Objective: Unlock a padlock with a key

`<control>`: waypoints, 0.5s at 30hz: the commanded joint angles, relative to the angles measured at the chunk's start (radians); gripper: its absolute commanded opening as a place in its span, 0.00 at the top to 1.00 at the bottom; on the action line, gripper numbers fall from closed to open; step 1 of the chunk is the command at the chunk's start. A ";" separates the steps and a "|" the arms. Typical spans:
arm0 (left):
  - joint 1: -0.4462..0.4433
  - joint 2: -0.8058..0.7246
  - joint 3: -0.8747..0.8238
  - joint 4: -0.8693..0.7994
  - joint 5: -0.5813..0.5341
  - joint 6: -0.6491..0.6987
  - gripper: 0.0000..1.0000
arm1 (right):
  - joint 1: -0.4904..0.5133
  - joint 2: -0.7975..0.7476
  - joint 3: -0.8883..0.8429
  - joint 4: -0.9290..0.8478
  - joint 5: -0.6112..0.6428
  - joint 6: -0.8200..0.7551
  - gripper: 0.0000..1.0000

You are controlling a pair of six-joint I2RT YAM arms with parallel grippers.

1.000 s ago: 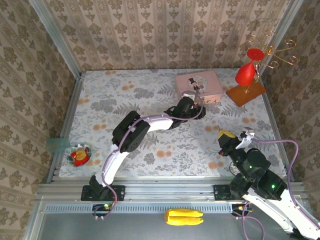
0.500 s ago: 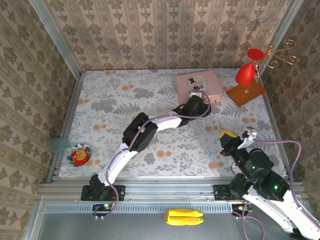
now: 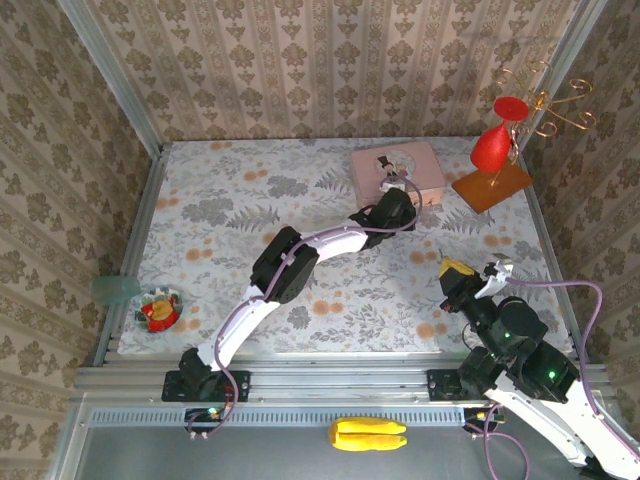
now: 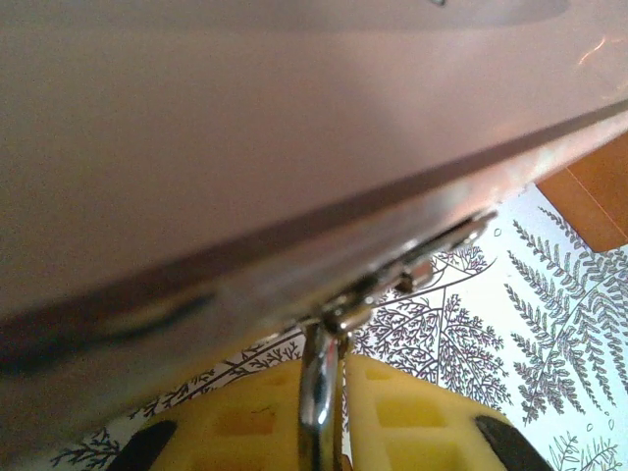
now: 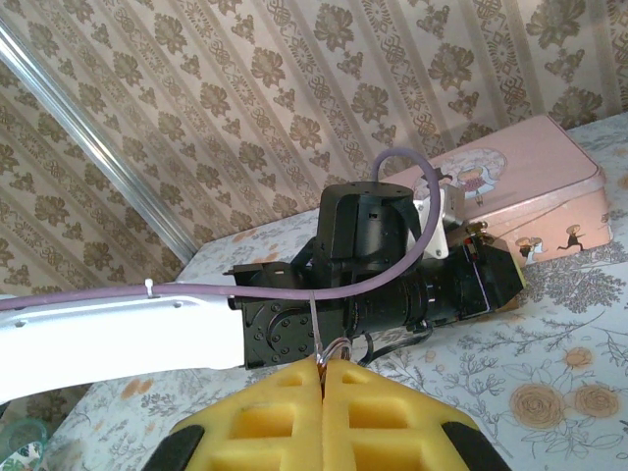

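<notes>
The left arm is reaching far across the flowered table (image 3: 210,215) to the right, with the left gripper (image 3: 403,203) pressing up against the near edge of the pink tin (image 3: 398,165). From its wrist camera, the tin's side (image 4: 245,147) is looming very close overhead, and the padlock (image 4: 320,388) is hanging from the tin's little latch (image 4: 412,263) as a thin, shiny metal piece. The two yellow fingers (image 4: 422,417) are sitting tight on either side of it, so the left gripper (image 4: 324,417) is closed right down and pinching the padlock.

The right arm is hanging back at the near right of the table, well apart from the tin, with the right gripper (image 3: 458,270) pointing towards the far side. Its yellow pads (image 5: 260,412) are squeezed together with no gap showing, and the right gripper (image 5: 324,371) is nipping the key (image 5: 313,324), a slim grey sliver standing up from between the tips with a small ring (image 5: 335,347) at its base. Beyond the key, the left arm's black wrist (image 5: 373,255) is lying across the view, its tip touching the pink tin (image 5: 530,191).

A red ornament (image 3: 490,148) on a wooden base (image 3: 492,187) is standing just right of the tin. A small bowl (image 3: 158,310) is sitting at the table's near left edge.
</notes>
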 commanded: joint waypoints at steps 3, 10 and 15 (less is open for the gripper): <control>0.041 -0.077 -0.134 0.052 -0.032 -0.008 1.00 | 0.000 -0.055 0.016 0.004 0.015 -0.002 1.00; 0.114 -0.210 -0.382 0.192 -0.019 -0.022 1.00 | 0.000 0.068 0.037 0.019 -0.011 0.054 1.00; 0.181 -0.329 -0.619 0.318 -0.047 -0.036 1.00 | 0.000 0.185 0.053 0.052 -0.042 0.085 1.00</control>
